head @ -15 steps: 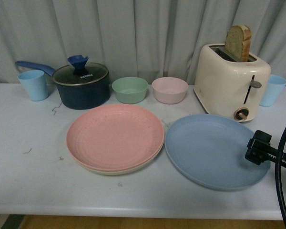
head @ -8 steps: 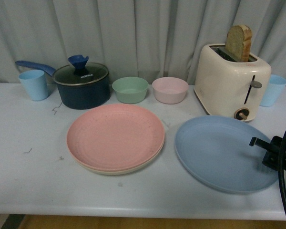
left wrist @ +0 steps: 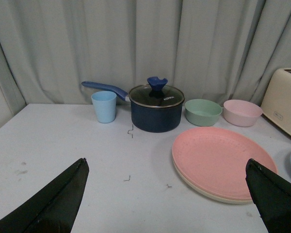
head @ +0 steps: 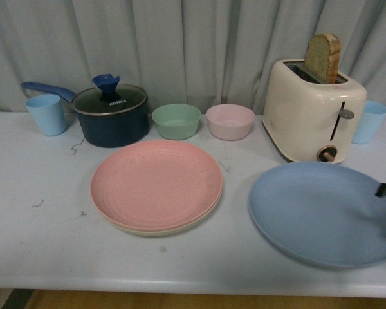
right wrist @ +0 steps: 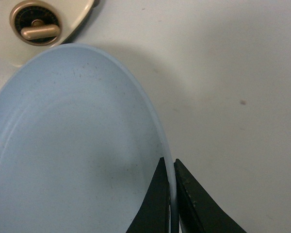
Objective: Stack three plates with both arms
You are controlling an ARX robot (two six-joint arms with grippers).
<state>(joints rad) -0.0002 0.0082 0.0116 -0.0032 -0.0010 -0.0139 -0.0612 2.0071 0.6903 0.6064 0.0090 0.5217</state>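
Two plates are already paired: the pink plate (head: 156,183) sits on the beige plate (head: 156,232), left of centre on the bench (head: 45,238), which makes a ready base for the third. The blue plate (head: 321,212) lies to their right, on the near side of the toaster (head: 312,109) and apart from the stack. The right end effector (right wrist: 169,167) is clenched on its right rim, a finger on each side of the edge. That is probably because a shallow plate offers no other hold. Whether the plate is clear of the bench I cannot tell. The left end effector (left wrist: 167,160) hangs released, fingers wide, over the bench's left part.
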